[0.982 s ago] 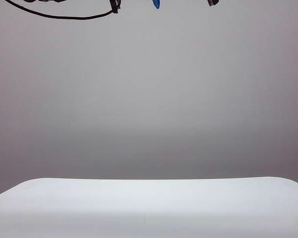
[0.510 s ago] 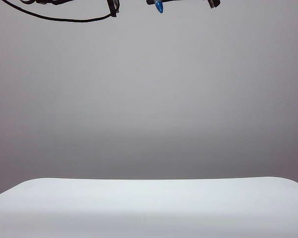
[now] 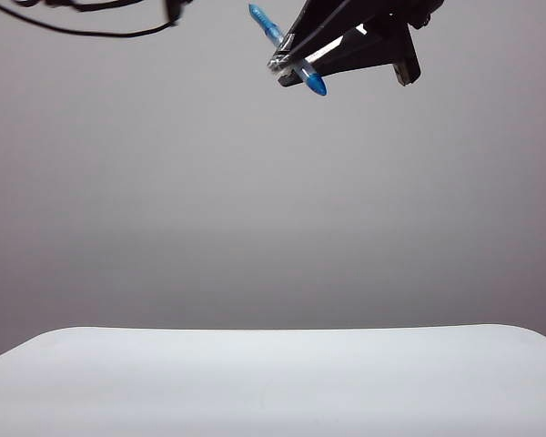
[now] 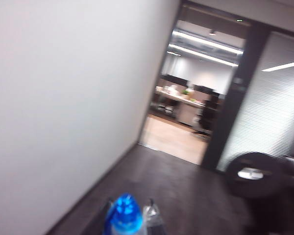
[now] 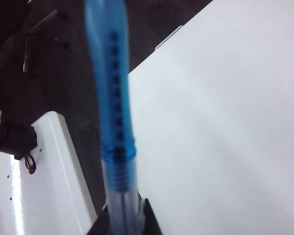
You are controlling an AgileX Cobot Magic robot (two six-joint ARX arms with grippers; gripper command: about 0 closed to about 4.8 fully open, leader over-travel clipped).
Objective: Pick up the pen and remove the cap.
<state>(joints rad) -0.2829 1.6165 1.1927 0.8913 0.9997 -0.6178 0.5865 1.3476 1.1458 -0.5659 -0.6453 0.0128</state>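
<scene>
High over the table, my right gripper (image 3: pixel 287 66) is shut on the pen (image 3: pixel 266 25), which slants across its fingertips with a blue end on each side. In the right wrist view the pen's (image 5: pixel 110 88) blue dotted front section sticks out beyond the right gripper (image 5: pixel 123 215), whose jaws clamp the clear barrel. No cap sits on it. In the left wrist view the cap's (image 4: pixel 122 216) blue rounded end sits between the jaws of my left gripper (image 4: pixel 130 208), which is shut on it. In the exterior view only a dark bit of the left gripper (image 3: pixel 174 9) shows at the upper edge.
The white table (image 3: pixel 273 382) lies far below both grippers, and its surface (image 5: pixel 225 122) also fills the right wrist view. A black cable (image 3: pixel 100 33) hangs at the upper left. A white stand (image 5: pixel 44 186) and dark floor lie beside the table.
My right gripper has dropped into the exterior view with the pen, of which only a blue end showed before. The left gripper's visible part has shifted left along the upper edge.
</scene>
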